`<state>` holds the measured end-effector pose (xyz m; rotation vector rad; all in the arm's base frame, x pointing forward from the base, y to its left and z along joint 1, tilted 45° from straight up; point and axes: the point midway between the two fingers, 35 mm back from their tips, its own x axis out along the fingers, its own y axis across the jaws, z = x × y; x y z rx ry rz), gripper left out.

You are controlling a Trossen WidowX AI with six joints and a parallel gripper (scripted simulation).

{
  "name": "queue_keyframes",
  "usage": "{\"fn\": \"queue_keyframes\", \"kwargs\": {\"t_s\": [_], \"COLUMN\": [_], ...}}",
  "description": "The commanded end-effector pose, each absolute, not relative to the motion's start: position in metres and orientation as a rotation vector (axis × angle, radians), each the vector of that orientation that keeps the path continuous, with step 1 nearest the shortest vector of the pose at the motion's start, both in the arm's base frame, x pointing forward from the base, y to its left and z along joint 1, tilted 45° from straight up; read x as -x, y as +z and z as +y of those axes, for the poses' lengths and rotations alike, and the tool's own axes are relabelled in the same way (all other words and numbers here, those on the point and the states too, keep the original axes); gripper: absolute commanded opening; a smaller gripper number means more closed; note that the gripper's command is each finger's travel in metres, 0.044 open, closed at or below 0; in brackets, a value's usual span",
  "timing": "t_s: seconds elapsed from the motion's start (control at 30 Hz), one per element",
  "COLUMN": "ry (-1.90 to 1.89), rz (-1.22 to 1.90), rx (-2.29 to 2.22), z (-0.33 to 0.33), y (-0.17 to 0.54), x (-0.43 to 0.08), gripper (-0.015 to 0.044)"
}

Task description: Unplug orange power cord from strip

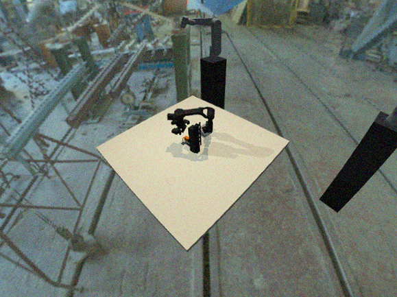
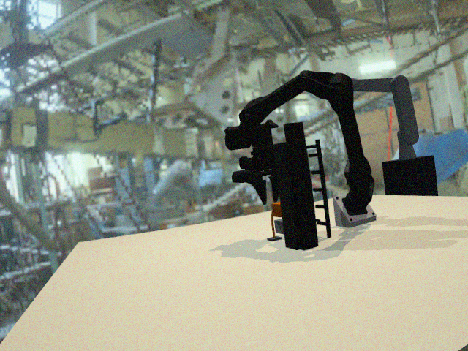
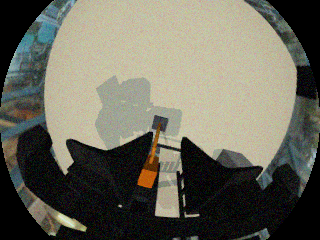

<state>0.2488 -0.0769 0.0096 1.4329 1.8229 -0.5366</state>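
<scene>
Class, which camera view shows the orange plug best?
The wrist view: the orange plug sits large between the gripper fingers. The exterior view shows a sliver beside the black post; the top view shows only a speck.

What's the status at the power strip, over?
Gripper part-closed, holding nothing, above orange plug. Plug seemingly seated in strip; cord hangs to table. Black post stands close beside.

Beige table top (image 1: 195,197) w/ tall black block (image 2: 298,189) upright, thin black ladder-like rack (image 2: 321,189) just behind it; blurred industrial hall bkgd
</scene>
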Motion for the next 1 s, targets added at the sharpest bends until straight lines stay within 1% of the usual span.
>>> {"fn": "queue_keyframes", "kwargs": {"t_s": [0.0,0.3,0.97], "ry": [-0.583,-0.583,-0.582], "rz": [1.852,1.852,1.853], "rx": [-1.553,-1.553,-1.554], "z": [-0.061,-0.061,-0.038], "y": [0.03,0.031,0.053], "x": [-0.255,-0.254,-0.249], "gripper": [0.016,0.016,0.016]}}
